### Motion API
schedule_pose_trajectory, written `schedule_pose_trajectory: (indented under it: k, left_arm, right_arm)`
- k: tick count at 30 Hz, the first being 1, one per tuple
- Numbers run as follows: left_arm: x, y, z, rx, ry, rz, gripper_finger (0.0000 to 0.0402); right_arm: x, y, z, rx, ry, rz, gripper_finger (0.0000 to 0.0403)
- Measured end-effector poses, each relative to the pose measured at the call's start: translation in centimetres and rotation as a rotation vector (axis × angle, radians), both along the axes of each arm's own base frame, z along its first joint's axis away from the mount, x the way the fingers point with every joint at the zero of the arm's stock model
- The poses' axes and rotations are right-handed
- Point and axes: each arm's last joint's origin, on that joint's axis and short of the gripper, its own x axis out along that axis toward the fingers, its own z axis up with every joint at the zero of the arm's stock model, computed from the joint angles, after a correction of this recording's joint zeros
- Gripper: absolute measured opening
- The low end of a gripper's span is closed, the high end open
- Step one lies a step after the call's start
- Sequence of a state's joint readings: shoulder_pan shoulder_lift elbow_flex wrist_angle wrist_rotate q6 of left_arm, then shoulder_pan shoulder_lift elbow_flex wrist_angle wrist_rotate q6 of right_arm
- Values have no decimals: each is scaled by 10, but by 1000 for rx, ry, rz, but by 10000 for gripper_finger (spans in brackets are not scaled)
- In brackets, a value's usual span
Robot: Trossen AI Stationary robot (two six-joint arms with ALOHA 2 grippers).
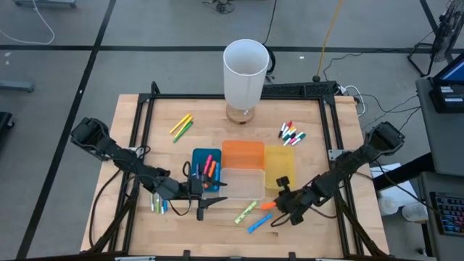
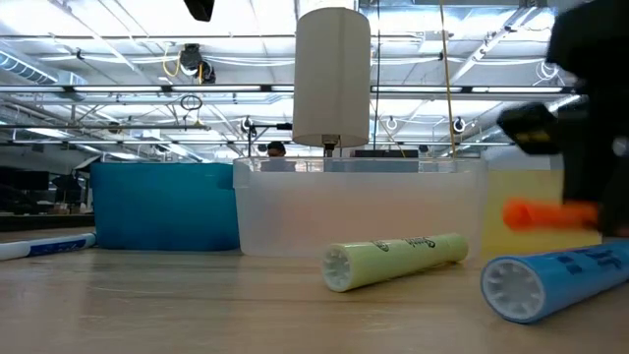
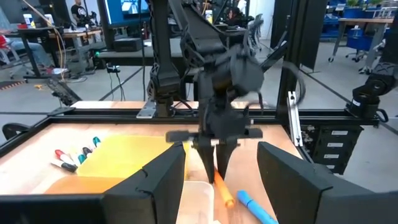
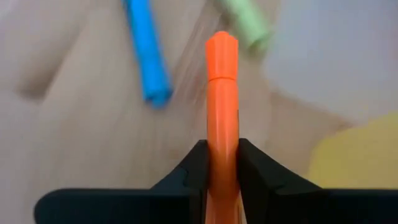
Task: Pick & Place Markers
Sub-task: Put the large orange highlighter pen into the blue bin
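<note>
bins (image 1: 243,154): 4 | markers (image 1: 181,126): roughly 20, hard to count

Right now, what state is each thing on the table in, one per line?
Right gripper: shut on the slim orange marker, off the table.
Left gripper: open, empty, beside the blue plastic bin.
Blue marker: lying flat.
Green marker: lying flat.
Clear plastic bin: looks empty.
Blue plastic bin: holds several markers.
</note>
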State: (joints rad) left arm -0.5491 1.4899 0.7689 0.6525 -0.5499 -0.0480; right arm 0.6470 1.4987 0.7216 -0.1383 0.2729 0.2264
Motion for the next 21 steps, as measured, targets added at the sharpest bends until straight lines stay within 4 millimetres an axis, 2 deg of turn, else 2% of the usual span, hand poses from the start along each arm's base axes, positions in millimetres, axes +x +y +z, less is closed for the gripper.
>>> schedule_pose_trajectory:
  k: [4,9,15,21]
  left_arm:
    - [0,0,-1,-2,6,0,207]
    - [0,0,-1,-11,5,0,207]
    - [4,-1,-5,-7,7,-61,207]
    - [19,9,-15,32,-19,-46,207]
  right_arm:
    - [-3,3,17,29,-109,-66,46]
    - [-7,14,39,76,-282,-52,46]
    - [0,28,58,65,-531,18,46]
    - [10,34,72,52,-727,86,46]
